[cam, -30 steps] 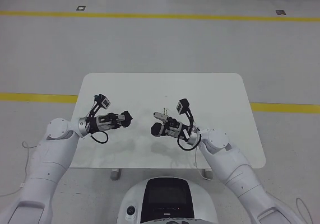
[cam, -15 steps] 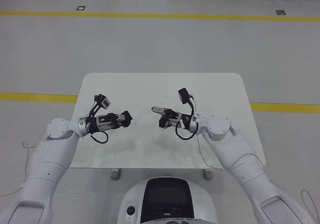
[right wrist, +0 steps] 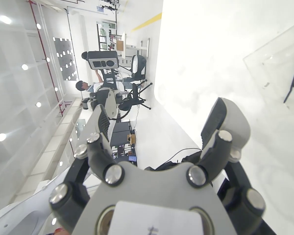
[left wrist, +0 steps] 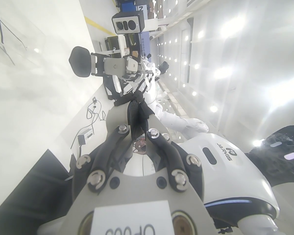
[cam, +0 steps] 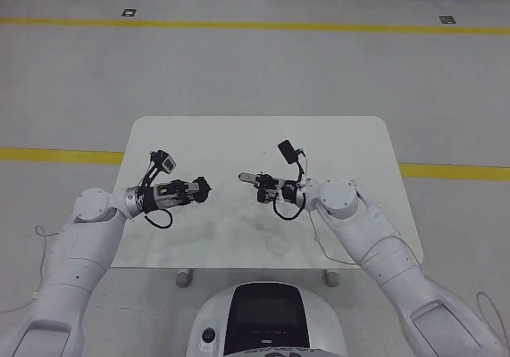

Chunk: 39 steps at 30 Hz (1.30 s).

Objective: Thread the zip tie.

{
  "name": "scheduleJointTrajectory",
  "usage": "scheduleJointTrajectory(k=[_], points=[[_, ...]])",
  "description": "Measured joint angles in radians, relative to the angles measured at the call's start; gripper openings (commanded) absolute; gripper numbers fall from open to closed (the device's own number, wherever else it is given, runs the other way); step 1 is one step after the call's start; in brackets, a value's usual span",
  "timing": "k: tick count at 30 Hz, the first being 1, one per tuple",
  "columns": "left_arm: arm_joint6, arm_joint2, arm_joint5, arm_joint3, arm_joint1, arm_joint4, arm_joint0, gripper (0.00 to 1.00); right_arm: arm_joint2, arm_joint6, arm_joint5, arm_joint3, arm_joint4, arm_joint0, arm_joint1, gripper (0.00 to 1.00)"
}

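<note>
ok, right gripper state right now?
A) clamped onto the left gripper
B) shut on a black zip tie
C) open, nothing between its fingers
C: in the right wrist view the right gripper has its two grey, black-padded fingers spread wide apart, with nothing gripped between them.

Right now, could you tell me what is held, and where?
The left gripper pinches a thin black plastic zip tie; which part is unclear.

yellow-striped grey floor (cam: 58, 80), white table (cam: 344, 143)
</note>
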Motion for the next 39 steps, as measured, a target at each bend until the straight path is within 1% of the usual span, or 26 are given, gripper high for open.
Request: scheduleJointTrajectory(k=[4, 7, 11, 14, 16, 23, 25, 26, 29, 31, 36, 39], points=[[0.0, 0.0, 0.0, 0.0, 0.0, 0.0, 0.0, 0.0, -0.047, -0.017, 0.044, 0.04, -0.056, 0.069, -0.015, 1.0], [0.0, 0.0, 0.0, 0.0, 0.0, 0.0, 0.0, 0.0, -0.094, -0.044, 0.081, 0.093, -0.102, 0.126, -0.032, 1.0], [0.0, 0.0, 0.0, 0.0, 0.0, 0.0, 0.0, 0.0, -0.16, -0.076, 0.126, 0.195, -0.128, 0.195, -0.065, 1.0], [0.0, 0.0, 0.0, 0.0, 0.0, 0.0, 0.0, 0.0, -0.195, -0.07, 0.138, 0.262, -0.124, 0.224, -0.085, 1.0], [0.0, 0.0, 0.0, 0.0, 0.0, 0.0, 0.0, 0.0, -0.202, -0.066, 0.138, 0.278, -0.125, 0.231, -0.09, 1.0], [0.0, 0.0, 0.0, 0.0, 0.0, 0.0, 0.0, 0.0, -0.203, -0.07, 0.138, 0.276, -0.129, 0.229, -0.089, 1.0], [0.0, 0.0, 0.0, 0.0, 0.0, 0.0, 0.0, 0.0, -0.213, -0.094, 0.156, 0.27, -0.159, 0.224, -0.09, 1.0], [0.0, 0.0, 0.0, 0.0, 0.0, 0.0, 0.0, 0.0, -0.221, -0.108, 0.18, 0.268, -0.182, 0.225, -0.093, 1.0], [0.0, 0.0, 0.0, 0.0, 0.0, 0.0, 0.0, 0.0, -0.238, -0.109, 0.227, 0.278, -0.209, 0.238, -0.102, 1.0], [0.0, 0.0, 0.0, 0.0, 0.0, 0.0, 0.0, 0.0, -0.242, -0.106, 0.235, 0.282, -0.213, 0.242, -0.105, 1.0], [0.0, 0.0, 0.0, 0.0, 0.0, 0.0, 0.0, 0.0, -0.242, -0.107, 0.234, 0.282, -0.212, 0.241, -0.105, 1.0], [0.0, 0.0, 0.0, 0.0, 0.0, 0.0, 0.0, 0.0, -0.243, -0.129, 0.237, 0.279, -0.226, 0.226, -0.105, 1.0]])
